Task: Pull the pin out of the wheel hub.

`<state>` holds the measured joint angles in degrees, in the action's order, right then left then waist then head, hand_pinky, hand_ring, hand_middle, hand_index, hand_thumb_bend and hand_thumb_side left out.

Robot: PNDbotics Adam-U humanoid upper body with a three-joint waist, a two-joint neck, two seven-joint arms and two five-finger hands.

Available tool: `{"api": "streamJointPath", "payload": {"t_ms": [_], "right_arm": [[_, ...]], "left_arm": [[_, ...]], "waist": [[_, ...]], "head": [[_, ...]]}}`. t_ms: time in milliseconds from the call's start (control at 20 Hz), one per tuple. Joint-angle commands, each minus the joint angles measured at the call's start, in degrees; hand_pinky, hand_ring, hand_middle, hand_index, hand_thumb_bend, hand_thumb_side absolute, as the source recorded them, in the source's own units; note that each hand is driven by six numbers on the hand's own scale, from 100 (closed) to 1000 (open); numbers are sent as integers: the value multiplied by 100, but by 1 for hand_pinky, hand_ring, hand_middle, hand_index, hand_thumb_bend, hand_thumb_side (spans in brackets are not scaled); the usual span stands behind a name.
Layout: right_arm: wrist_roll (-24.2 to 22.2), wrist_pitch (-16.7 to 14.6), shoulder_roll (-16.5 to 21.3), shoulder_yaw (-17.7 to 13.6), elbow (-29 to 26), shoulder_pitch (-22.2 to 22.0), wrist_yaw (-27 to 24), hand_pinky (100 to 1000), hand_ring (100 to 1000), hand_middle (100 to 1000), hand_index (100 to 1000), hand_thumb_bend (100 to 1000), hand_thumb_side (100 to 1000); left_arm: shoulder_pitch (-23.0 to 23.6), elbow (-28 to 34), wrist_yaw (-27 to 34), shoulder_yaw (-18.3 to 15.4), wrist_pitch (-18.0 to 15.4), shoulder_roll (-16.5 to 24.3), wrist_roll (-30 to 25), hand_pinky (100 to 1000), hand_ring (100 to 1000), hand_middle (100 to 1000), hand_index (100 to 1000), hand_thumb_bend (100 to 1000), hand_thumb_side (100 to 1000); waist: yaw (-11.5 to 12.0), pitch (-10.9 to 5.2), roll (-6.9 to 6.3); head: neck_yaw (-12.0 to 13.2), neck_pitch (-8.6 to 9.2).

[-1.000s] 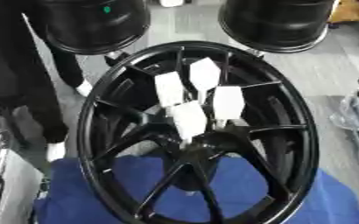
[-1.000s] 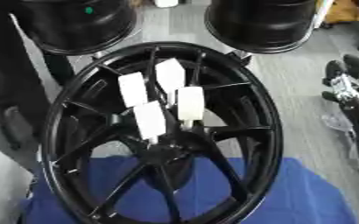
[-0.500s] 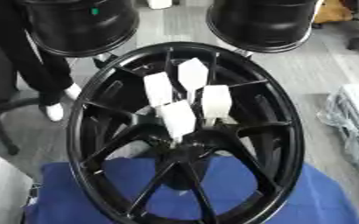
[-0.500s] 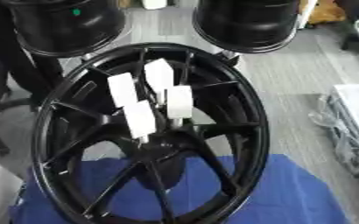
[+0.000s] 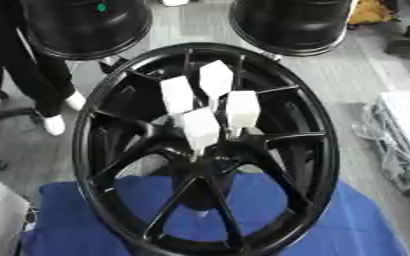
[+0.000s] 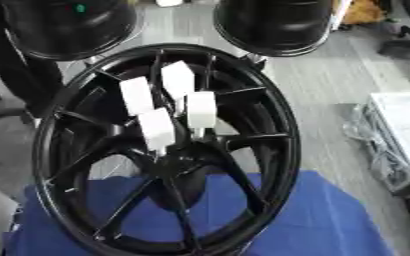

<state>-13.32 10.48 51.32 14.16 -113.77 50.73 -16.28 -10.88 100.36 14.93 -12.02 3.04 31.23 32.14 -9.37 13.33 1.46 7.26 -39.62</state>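
I see a grey floor with a blue cloth [image 5: 348, 220] spread at the near side. A big black wheel hub [image 5: 207, 150] stands on the cloth, its spoked face turned up toward me, leaning a little. Four white blocks [image 5: 200, 127] stick up from the middle of the hub, close together; I cannot tell which is the pin. Behind it are two more black wheels [image 5: 292, 22]. A person's dark legs [image 5: 20, 65] stand at the left. I cannot see either robot hand.
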Motion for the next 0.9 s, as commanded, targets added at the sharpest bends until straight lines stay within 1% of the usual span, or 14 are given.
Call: {"api": "streamJointPath", "payload": {"t_ms": [50, 150, 200, 300, 400, 500, 550, 600, 650, 750, 900], "right_arm": [[-984, -104, 229, 335, -83, 368, 521, 858, 880, 911, 946, 529, 574], [-1574, -117, 198, 609, -83, 580, 760, 860, 887, 905, 942, 529, 560], [-1790, -104, 175, 720, -83, 681, 832, 862, 887, 902, 942, 536, 552], [-1991, -34, 169, 897, -83, 822, 878, 861, 883, 895, 938, 545, 542], [-1999, 80, 203, 1072, -83, 859, 904, 856, 871, 878, 922, 570, 517], [-1879, 208, 217, 1217, -83, 842, 943, 846, 856, 859, 910, 602, 498], [-1809, 258, 219, 1272, -83, 830, 963, 846, 856, 859, 910, 602, 498], [-1753, 291, 219, 1312, -83, 822, 980, 837, 843, 842, 903, 643, 478], [-1703, 339, 222, 1353, -83, 809, 1021, 834, 837, 835, 901, 648, 477], [-1658, 407, 212, 1455, -83, 781, 1113, 832, 832, 832, 900, 628, 467], [-1712, 442, 192, 1595, -83, 737, 1202, 829, 821, 819, 901, 609, 450]], "left_arm": [[49, 26, -20, -95, 3, 273, 28, 900, 791, 780, 816, 252, 729], [101, -1, -18, -101, 8, 288, 29, 900, 791, 779, 815, 250, 730], [119, -12, -15, -101, 9, 291, 28, 900, 791, 779, 815, 250, 730], [138, -20, -12, -93, 8, 297, 17, 900, 791, 779, 815, 250, 731], [160, -31, -6, -77, 14, 317, 3, 900, 790, 779, 814, 248, 732], [174, -41, 3, -57, 22, 340, -16, 900, 790, 778, 813, 247, 733], [177, -44, 6, -49, 23, 347, -25, 900, 790, 778, 813, 247, 733], [180, -47, 9, -45, 25, 352, -32, 901, 790, 778, 813, 246, 734], [187, -50, 12, -37, 27, 360, -39, 901, 790, 778, 813, 246, 735], [195, -54, 21, -26, 31, 369, -53, 901, 790, 778, 812, 245, 736], [199, -58, 29, -15, 34, 370, -67, 901, 790, 778, 812, 245, 736]], "waist": [[-31, -139, -13], [-45, -152, -20], [-49, -156, -25], [-46, -159, -28], [-39, -153, -19], [-32, -143, -11], [-29, -139, -9], [-26, -136, -8], [-23, -130, -9], [-13, -118, -12], [5, -104, -16]], "head": [[93, -87], [144, -107], [164, -113], [175, -114], [178, -96], [178, -84], [178, -84], [181, -88], [188, -102], [184, -125], [162, -145]]}}
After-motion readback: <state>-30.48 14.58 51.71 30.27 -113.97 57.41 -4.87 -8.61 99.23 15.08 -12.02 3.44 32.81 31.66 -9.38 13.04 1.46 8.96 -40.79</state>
